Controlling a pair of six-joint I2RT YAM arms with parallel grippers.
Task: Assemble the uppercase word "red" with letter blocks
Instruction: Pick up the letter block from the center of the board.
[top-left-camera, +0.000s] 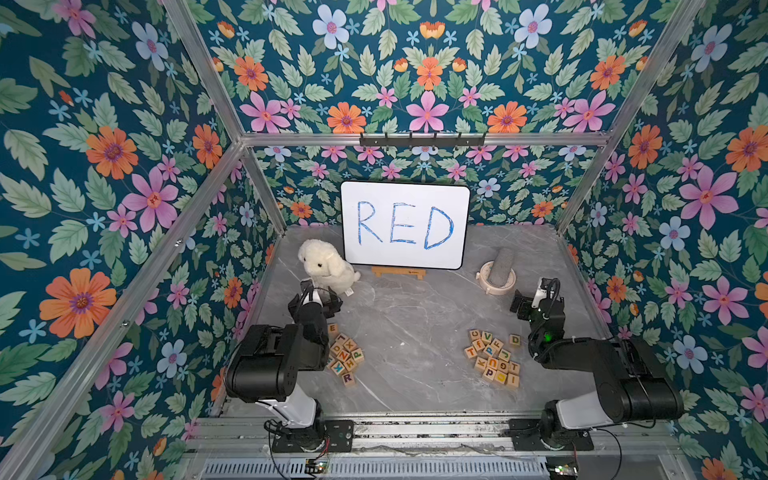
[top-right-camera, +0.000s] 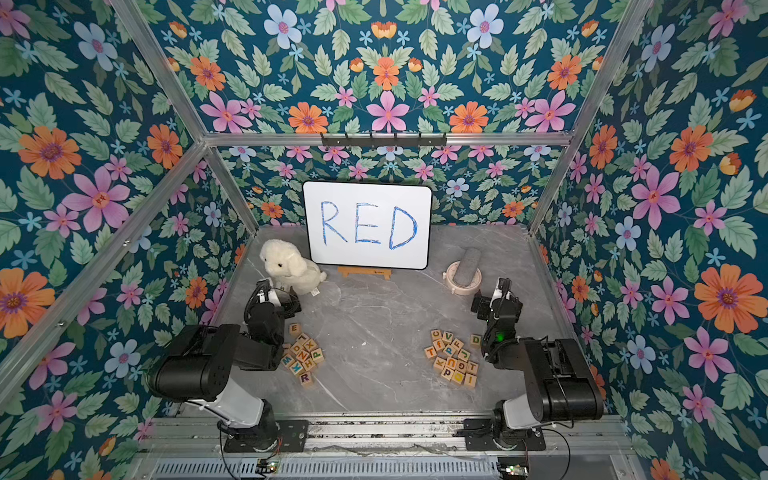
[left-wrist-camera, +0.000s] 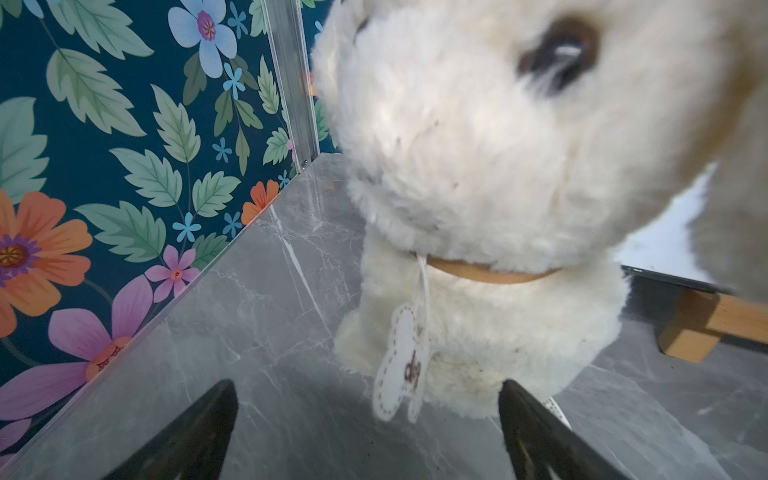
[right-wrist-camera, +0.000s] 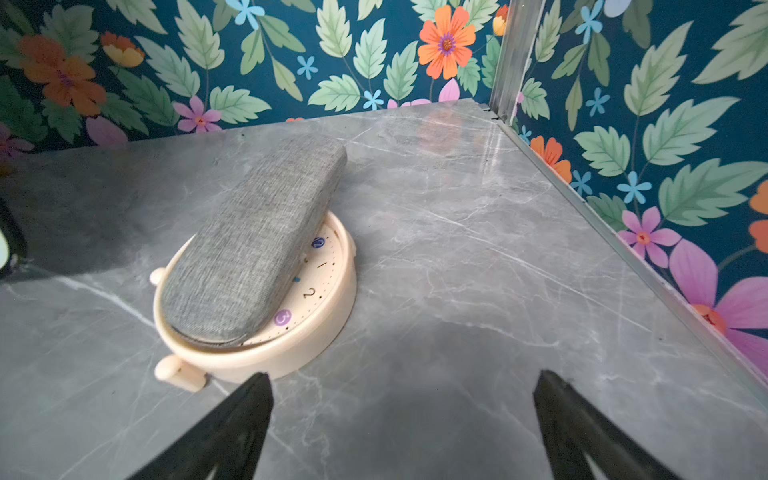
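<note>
The R block (top-left-camera: 348, 378) lies purple letter up at the near end of the left heap (top-left-camera: 347, 355) of letter blocks. The E block (top-left-camera: 332, 329) sits at that heap's far end, close beside the left arm (top-left-camera: 270, 361), which hides part of the heap. The D block (top-left-camera: 515, 340), green letter up, stands alone just right of the right heap (top-left-camera: 492, 359), near the right arm (top-left-camera: 615, 374). Both heaps rest on the grey marbled counter (top-left-camera: 415, 316), well apart, with bare counter between them. Beyond the left heap the left pincer (left-wrist-camera: 368, 388) hangs low over the counter with its jaws spread wide and nothing between them. It points at a white plush dog (top-left-camera: 326, 266) that fills the wrist view, and the dog's paper tag (left-wrist-camera: 399, 365) dangles just ahead of the jaws. Beyond the right heap the right pincer (right-wrist-camera: 403, 376) is likewise spread wide and empty, over bare counter near a cream clock (right-wrist-camera: 291, 353) lying face up. A grey case (right-wrist-camera: 257, 241) lies aslant across the clock's face. At the back, between dog and clock, a white board (top-left-camera: 405, 224) with RED in blue stands on a wooden stand (top-left-camera: 399, 273) against the floral wall (top-left-camera: 415, 83).
</note>
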